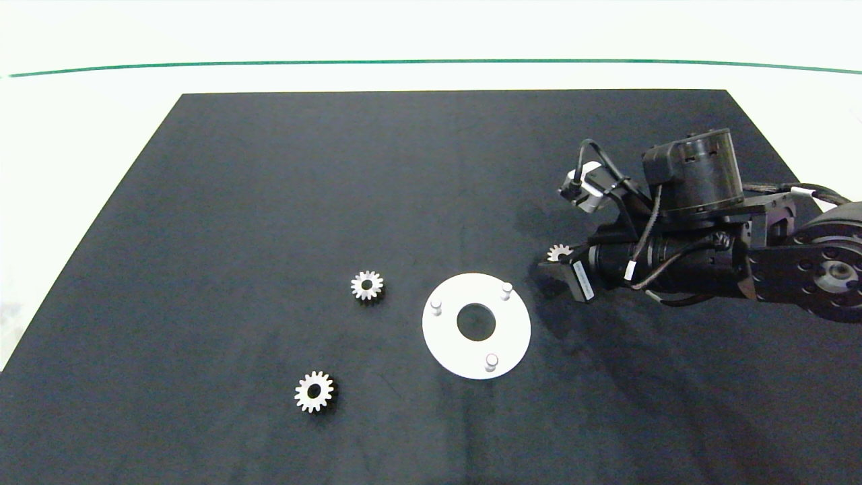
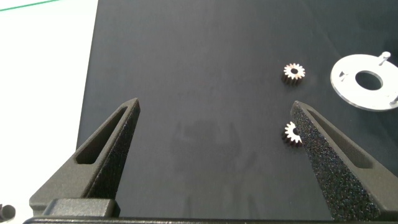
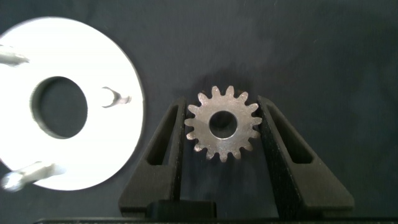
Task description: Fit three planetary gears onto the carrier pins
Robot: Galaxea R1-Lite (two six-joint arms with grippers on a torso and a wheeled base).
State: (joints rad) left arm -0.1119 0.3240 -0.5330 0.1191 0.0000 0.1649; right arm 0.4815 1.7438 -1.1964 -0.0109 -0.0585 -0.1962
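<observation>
My right gripper [image 3: 222, 127] is clamped on one planetary gear [image 3: 222, 123], its teeth pinched between both fingers, held flat just beside the white carrier disc [image 1: 518, 330], off toward two o'clock from it. All three carrier pins are bare; the nearest pin [image 1: 506, 290] stands at the disc's one o'clock. To seat the gear well, I judge I should bring its bore square over that pin, keep it level, and lower before easing my grip. Two more gears lie loose on the black mat [image 1: 269, 202]: one [image 1: 367, 285] at the disc's ten o'clock, the other [image 1: 314, 391] at eight. My left gripper [image 2: 214, 112] waits, fingers apart, above the mat.
</observation>
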